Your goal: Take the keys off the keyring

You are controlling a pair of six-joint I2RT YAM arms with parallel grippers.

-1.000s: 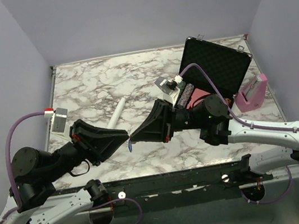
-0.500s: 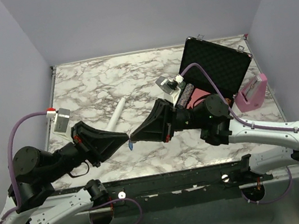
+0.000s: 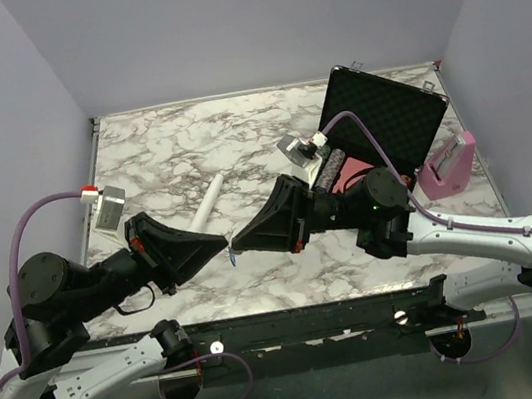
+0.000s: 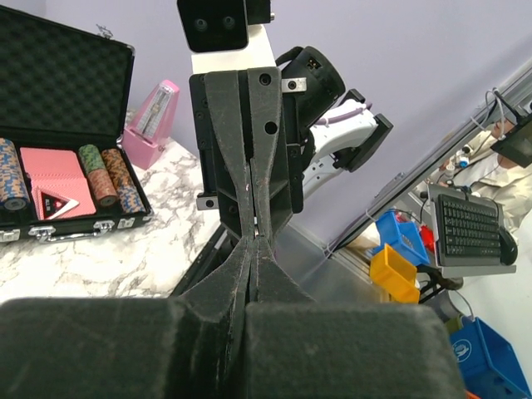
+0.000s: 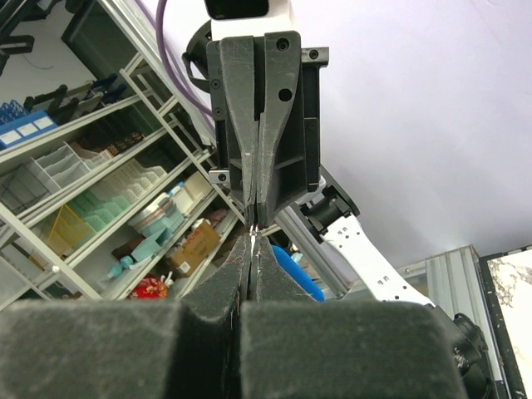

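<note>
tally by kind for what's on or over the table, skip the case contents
End effectors: 2 (left end effector, right end effector)
Blue key: 1
White stick tool: 1
Black case: 1
Pink metronome: 1
Total: 6

1. Table top [image 3: 156, 146]: glossy, marble-patterned surface.
2. Left gripper [image 3: 220, 239] and right gripper [image 3: 239, 241]: matt black plastic, faintly grainy.
3. Key [image 3: 232, 259]: bright blue plastic head.
4. Case [image 3: 385, 120]: dimpled black foam lining.
5. Metronome [image 3: 448, 168]: smooth pink plastic.

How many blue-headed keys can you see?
1: the small key with a bright blue plastic head hangs just below where the left gripper and right gripper meet tip to tip; others may be hidden between them.
</note>
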